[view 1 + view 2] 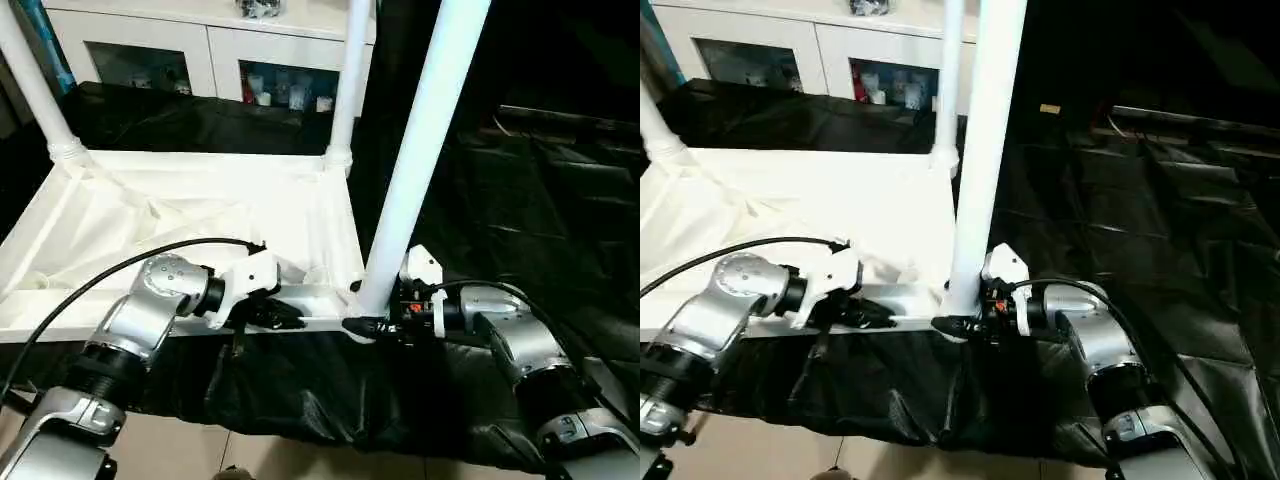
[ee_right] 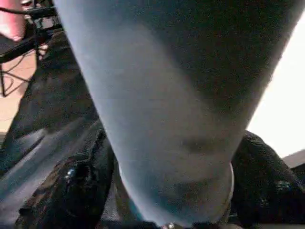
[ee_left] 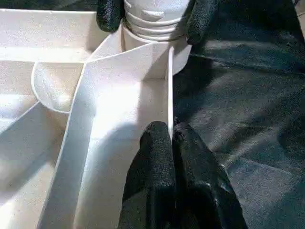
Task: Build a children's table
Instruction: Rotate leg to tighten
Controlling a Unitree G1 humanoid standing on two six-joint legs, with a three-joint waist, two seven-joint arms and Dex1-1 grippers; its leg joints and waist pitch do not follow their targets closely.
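Observation:
The white table top (image 1: 200, 205) lies upside down, ribbed underside up, on a black cloth. A long white leg (image 1: 420, 150) stands in its near right corner socket. My right gripper (image 1: 372, 322) is shut around this leg's base; in the right wrist view the leg (image 2: 167, 119) sits between the black fingers (image 2: 76, 191). My left gripper (image 1: 275, 312) is shut on the top's near rim just left of that corner; in the left wrist view its fingertips (image 3: 157, 157) pinch the thin rim wall (image 3: 170, 86). Two more legs (image 1: 30, 80) (image 1: 350, 80) stand in the far corner sockets.
A white cabinet with glass doors (image 1: 210, 50) stands behind the table top. The crumpled black cloth (image 1: 540, 200) spreads far to the right and hangs over the near edge. Pale floor (image 1: 200, 450) shows below it.

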